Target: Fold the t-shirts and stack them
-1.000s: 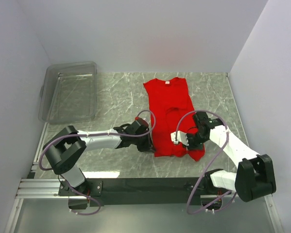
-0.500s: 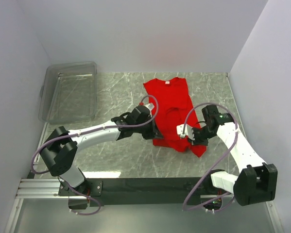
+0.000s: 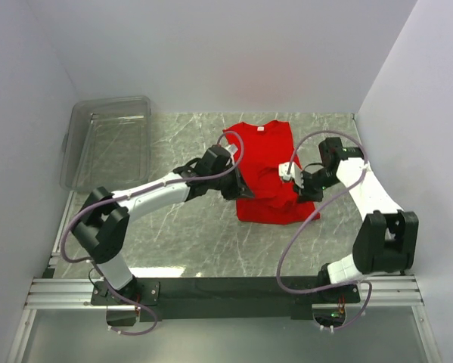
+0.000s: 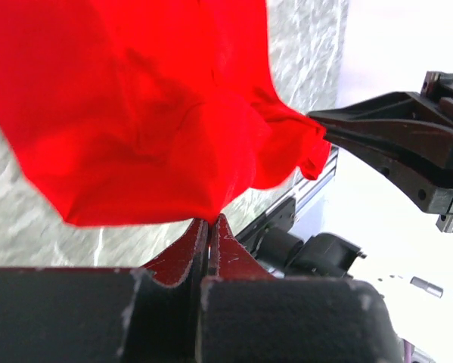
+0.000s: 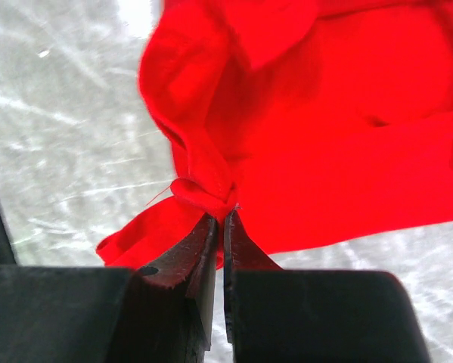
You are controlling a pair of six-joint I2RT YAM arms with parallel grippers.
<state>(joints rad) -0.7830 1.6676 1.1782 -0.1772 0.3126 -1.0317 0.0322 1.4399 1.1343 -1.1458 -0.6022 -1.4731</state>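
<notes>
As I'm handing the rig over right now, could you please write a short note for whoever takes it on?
Left claw: shut on one hem corner of the red t-shirt.
Right claw: shut on the other hem corner.
Shirt: mid-table, collar end flat, hem end lifted over it.
Clear bin: far left of the table.
Done: hem-to-collar fold half made.
Left: lay hem down, release, stack.
</notes>
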